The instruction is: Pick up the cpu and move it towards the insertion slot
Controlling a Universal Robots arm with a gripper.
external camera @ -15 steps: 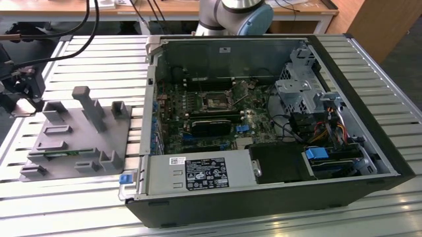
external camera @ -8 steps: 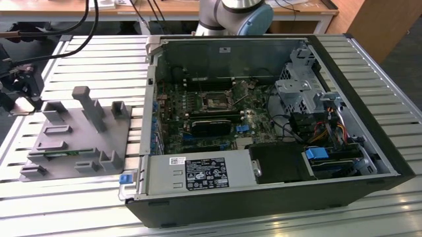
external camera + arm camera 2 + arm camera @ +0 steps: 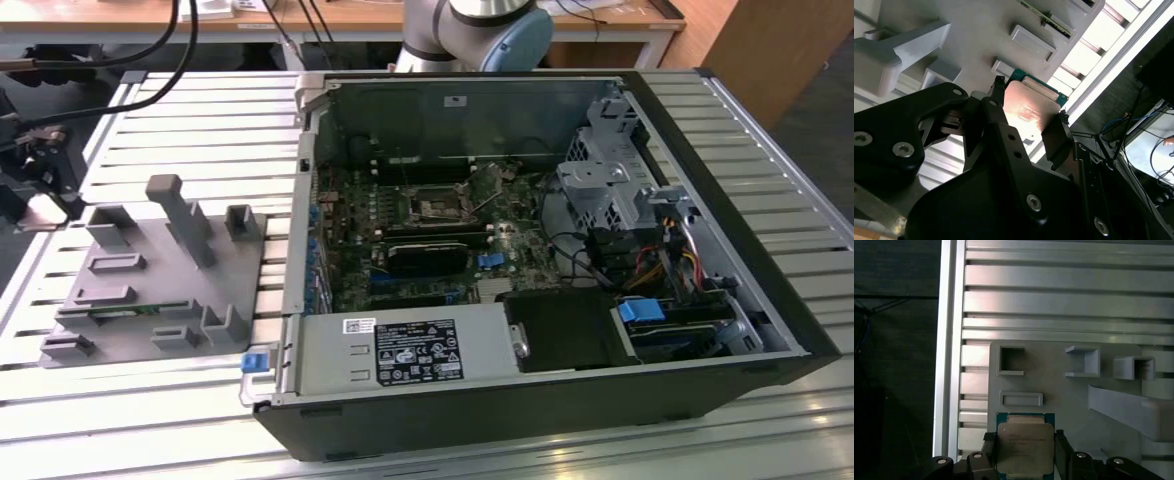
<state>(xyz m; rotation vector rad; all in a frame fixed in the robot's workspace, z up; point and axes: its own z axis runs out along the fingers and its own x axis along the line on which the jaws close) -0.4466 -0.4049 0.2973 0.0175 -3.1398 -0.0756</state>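
Pickup looks begun, transfer undone: gripper (image 3: 1024, 440) jaws press both sides of the cpu (image 3: 1025, 452), just over the grey fixture plate (image 3: 1064, 395); the insertion slot (image 3: 438, 205), upper centre of the exterior view, lies well apart.

We see a slatted aluminium table (image 3: 200, 110) carrying two large things. Near its edge at the exterior view's left lies a grey fixture plate (image 3: 134, 300), with upright posts (image 3: 187, 215) rising from it, square and oblong recesses moulded in, and a thin green memory stick (image 3: 114, 312) lying in one groove. Just beside the plate, across the middle of the table, an open computer case (image 3: 534, 420) lies on its side. Inside we find a green motherboard (image 3: 521, 225), a silver power supply (image 3: 400, 352) along the case's nearest wall with a blue tab (image 3: 254, 361) at its corner, and a metal drive cage (image 3: 601, 180) against the wall at the exterior view's right. Black cables (image 3: 174, 40) hang beyond the table's far edge.
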